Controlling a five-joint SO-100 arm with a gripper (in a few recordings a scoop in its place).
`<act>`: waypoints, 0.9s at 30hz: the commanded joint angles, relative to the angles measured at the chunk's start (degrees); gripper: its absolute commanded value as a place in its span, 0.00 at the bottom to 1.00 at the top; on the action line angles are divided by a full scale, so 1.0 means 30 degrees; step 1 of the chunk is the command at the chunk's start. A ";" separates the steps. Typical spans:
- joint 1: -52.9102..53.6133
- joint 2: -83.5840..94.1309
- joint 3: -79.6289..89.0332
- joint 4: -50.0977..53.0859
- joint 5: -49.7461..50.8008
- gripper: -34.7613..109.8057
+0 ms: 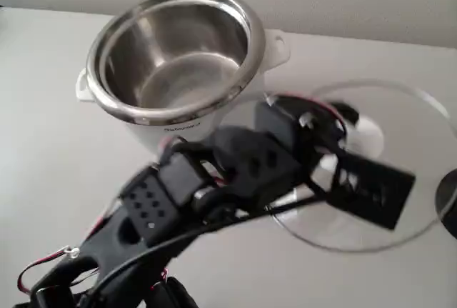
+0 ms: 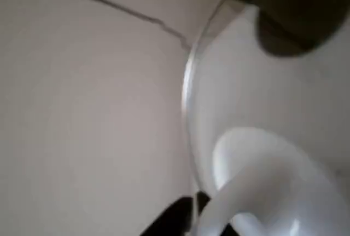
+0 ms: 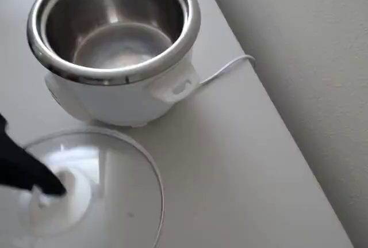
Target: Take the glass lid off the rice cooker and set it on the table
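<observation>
Count: one rice cooker (image 1: 178, 58), one glass lid (image 1: 400, 172), one gripper (image 1: 341, 140), one white cord (image 3: 227, 68).

Rice cooker stands open on the table (image 1: 43, 143); bare steel pot inside, nothing in it. In the fixed view it sits at 11 o'clock of the frame; in the overhead view (image 3: 115, 41) at 11 o'clock too.

Glass lid is off the cooker. Overhead view: at 4 o'clock from the cooker, just beside it. Fixed view: lid (image 3: 132, 167) at 6 o'clock from the cooker, low over or on the tabletop; contact cannot be settled. Its left and lower parts are cut by the frame edge.

Gripper, black, is at the lid's white knob (image 3: 60, 196). Its dark tip (image 3: 49, 184) touches the knob in the overhead view. Fingers appear closed about the knob, though blur and the arm's own body hide the pinch.

Wrist view: blurred; knob (image 2: 257, 186) large at 5 o'clock, lid rim (image 2: 191, 82) curving up, dark shape at 1 o'clock unidentified.

Cord runs off at 3 o'clock from the cooker.
</observation>
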 commanded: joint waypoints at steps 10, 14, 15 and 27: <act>-0.1992 0.1523 0.5742 -0.1846 -0.0469 0.24; -0.3105 0.1260 0.7178 -0.2725 -0.0322 0.24; -0.3311 0.1260 0.7529 -0.3047 -0.0293 0.24; -0.3486 -0.0820 0.9434 -0.7500 -0.0469 0.24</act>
